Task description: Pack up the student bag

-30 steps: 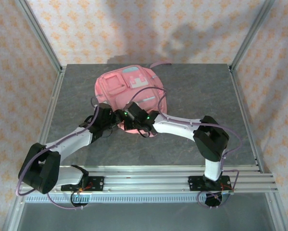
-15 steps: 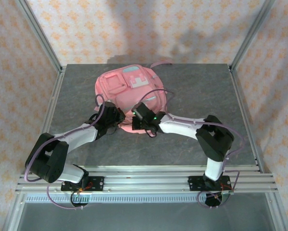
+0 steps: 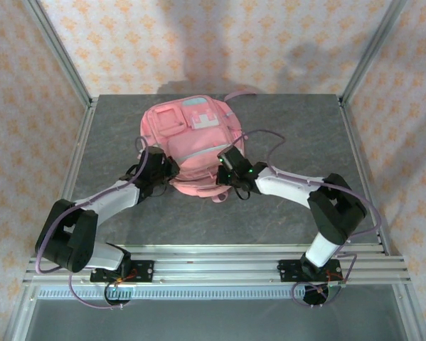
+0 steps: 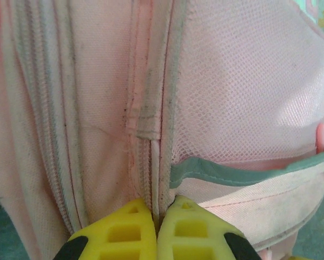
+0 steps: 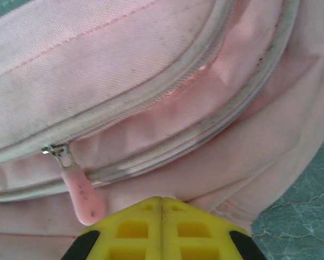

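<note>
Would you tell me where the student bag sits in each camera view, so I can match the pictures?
Top external: the student bag lies just above the picture's centre.
Left wrist: the student bag is close up, with its mesh pocket at upper right.
Right wrist: the student bag is close up, spreading from the upper left.
Shared landmark: the grey table, at lower right in both wrist views.

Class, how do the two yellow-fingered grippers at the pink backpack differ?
In the top view, the left gripper is at the pink fabric backpack on its left edge, the right gripper on its right edge. The left gripper faces a mesh pocket with grey trim; the right gripper faces a pink zip pull. Both are shut.
</note>
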`<state>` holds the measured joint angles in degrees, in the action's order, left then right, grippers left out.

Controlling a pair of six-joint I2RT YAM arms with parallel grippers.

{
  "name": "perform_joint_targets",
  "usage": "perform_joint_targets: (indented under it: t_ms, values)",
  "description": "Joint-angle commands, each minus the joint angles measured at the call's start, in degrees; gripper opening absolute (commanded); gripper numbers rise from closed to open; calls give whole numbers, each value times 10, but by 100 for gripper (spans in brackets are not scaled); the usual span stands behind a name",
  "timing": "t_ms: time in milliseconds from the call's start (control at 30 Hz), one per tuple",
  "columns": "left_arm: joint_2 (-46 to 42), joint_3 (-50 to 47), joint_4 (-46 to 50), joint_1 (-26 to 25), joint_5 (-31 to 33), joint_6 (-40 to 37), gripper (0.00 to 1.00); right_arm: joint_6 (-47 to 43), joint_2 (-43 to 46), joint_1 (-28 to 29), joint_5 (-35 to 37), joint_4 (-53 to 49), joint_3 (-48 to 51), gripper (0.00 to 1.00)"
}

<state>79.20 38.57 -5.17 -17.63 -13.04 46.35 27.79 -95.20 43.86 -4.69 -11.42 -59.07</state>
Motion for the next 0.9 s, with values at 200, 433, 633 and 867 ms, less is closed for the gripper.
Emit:
perform_joint_targets:
  t_ms: [200,433,633,867]
  values:
    - [-37,56,75,65,32,-80,0,-19,-23,50,-1,14,-55,18]
    - [-39,63,87,68,31,-88,0,-28,-77,58,-27,3,-125,43]
    - [-37,68,85,71,24,-86,0,-27,-133,64,-3,-28,-179,45]
    - [-40,67,82,73,21,-84,0,-20,-174,63,38,-61,-213,24]
